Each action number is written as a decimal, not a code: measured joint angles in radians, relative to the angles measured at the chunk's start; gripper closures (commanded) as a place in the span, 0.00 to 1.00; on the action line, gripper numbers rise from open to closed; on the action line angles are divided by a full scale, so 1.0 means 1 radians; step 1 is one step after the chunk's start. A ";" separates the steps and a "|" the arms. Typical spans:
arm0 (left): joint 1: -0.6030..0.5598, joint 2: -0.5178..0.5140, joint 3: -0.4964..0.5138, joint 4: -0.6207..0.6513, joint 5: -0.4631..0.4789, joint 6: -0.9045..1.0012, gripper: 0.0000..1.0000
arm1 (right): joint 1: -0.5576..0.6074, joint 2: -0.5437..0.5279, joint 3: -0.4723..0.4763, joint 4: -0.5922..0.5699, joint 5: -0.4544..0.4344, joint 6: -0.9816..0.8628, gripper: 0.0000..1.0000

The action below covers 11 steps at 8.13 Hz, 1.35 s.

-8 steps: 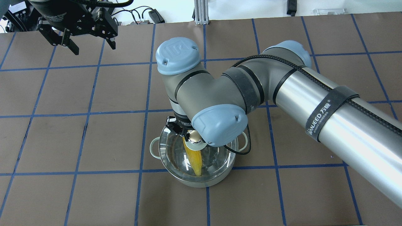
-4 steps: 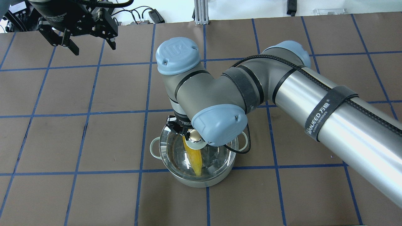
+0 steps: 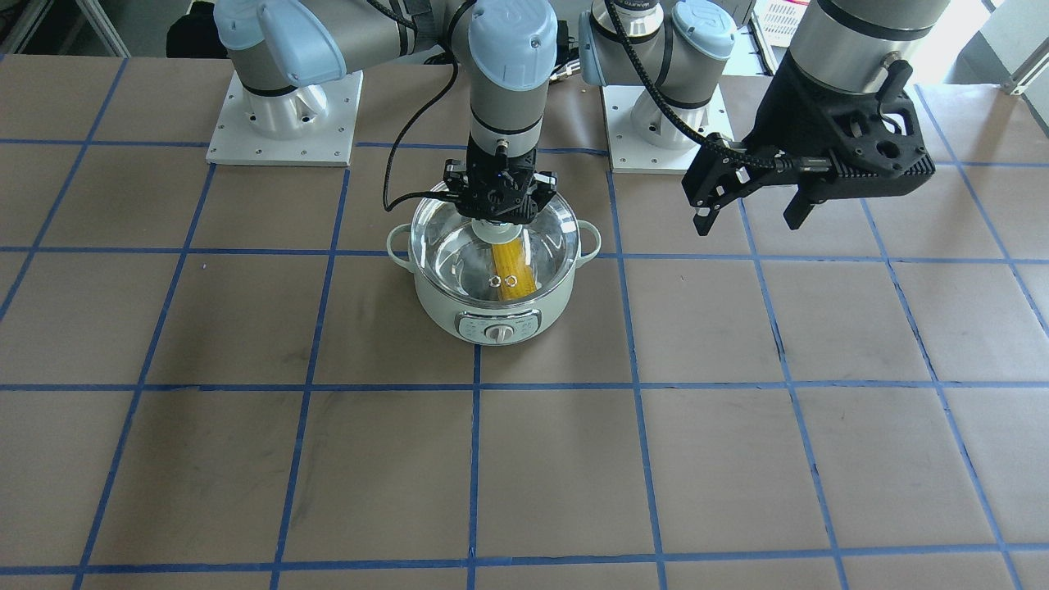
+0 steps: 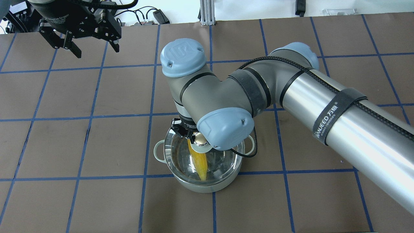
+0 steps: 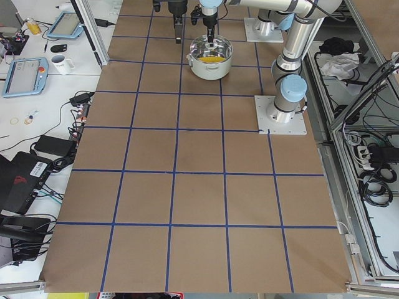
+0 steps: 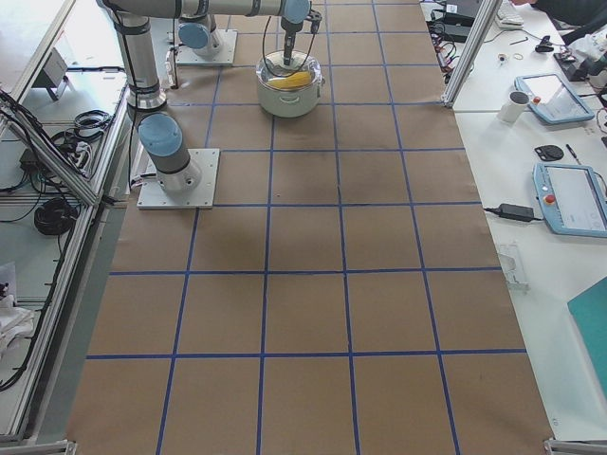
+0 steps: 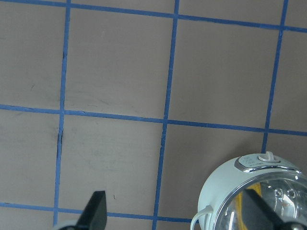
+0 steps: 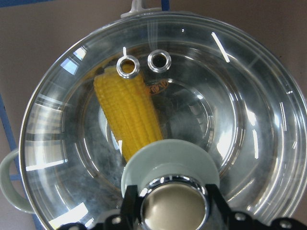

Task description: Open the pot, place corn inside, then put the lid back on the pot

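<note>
Pot point(image 3: 492, 315) stands on the gridded table point(image 3: 246, 459), close to the robot's bases. Corn point(image 3: 513, 269) lies inside, seen through the glass lid point(image 3: 455, 242) covering the mouth. Right gripper point(image 3: 497, 220) is directly above, fingers point(image 8: 128, 208) pinching the lid's knob point(image 8: 173, 201). Left gripper point(image 3: 747, 221) hangs well apart, off to the side, fingers spread.

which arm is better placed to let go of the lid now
Right. The right gripper holds the lid, which sits on the pot with the corn inside. The left gripper hangs open, well away.
</note>
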 measured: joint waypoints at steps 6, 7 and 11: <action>0.000 0.001 -0.002 0.002 0.000 -0.001 0.00 | -0.007 -0.002 -0.003 -0.009 -0.002 0.000 0.00; 0.000 0.001 -0.002 0.002 0.000 -0.001 0.00 | -0.016 -0.021 -0.008 -0.003 -0.005 -0.006 0.00; 0.000 0.003 -0.003 0.002 0.000 -0.001 0.00 | -0.219 -0.167 -0.052 0.038 -0.011 -0.200 0.00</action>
